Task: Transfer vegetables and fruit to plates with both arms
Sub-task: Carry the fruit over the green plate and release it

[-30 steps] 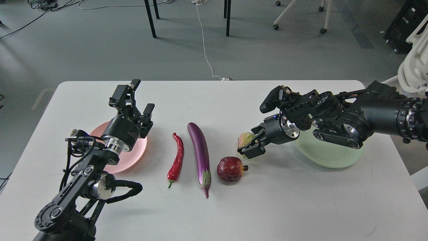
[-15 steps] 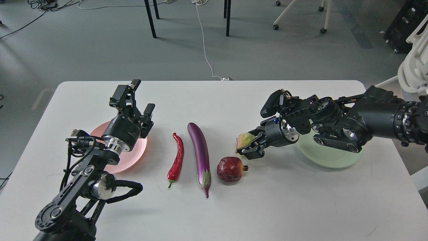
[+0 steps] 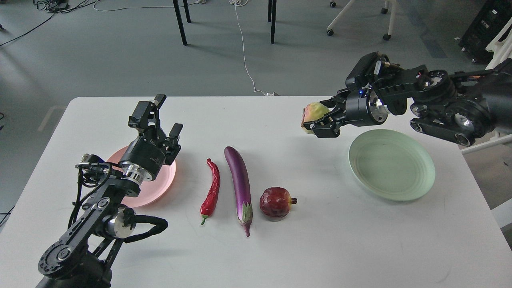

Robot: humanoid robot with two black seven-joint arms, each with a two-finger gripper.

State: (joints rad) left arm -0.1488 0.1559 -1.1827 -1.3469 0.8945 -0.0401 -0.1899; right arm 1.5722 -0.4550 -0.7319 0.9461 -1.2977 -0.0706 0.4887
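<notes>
My right gripper [image 3: 318, 122] is shut on the yellow-green fruit [image 3: 313, 113] with a pink blush and holds it in the air, up and left of the pale green plate [image 3: 392, 165]. The plate is bare. My left gripper [image 3: 168, 116] is open and empty above the right edge of the pink plate [image 3: 158, 184], which my arm partly hides. The red chili pepper [image 3: 212, 191], the purple eggplant [image 3: 239, 182] and the dark red pomegranate [image 3: 276, 203] lie side by side on the white table [image 3: 340, 248], at its middle.
The left arm's elbow and cables [image 3: 104, 224] hang over the table's front left corner. Beyond the far edge are chair legs [image 3: 182, 22] and a white cord [image 3: 244, 52] on the grey floor.
My right gripper has lifted the yellow-green fruit off the table, up and to the right, uncovering the green plate. The left gripper has barely shifted.
</notes>
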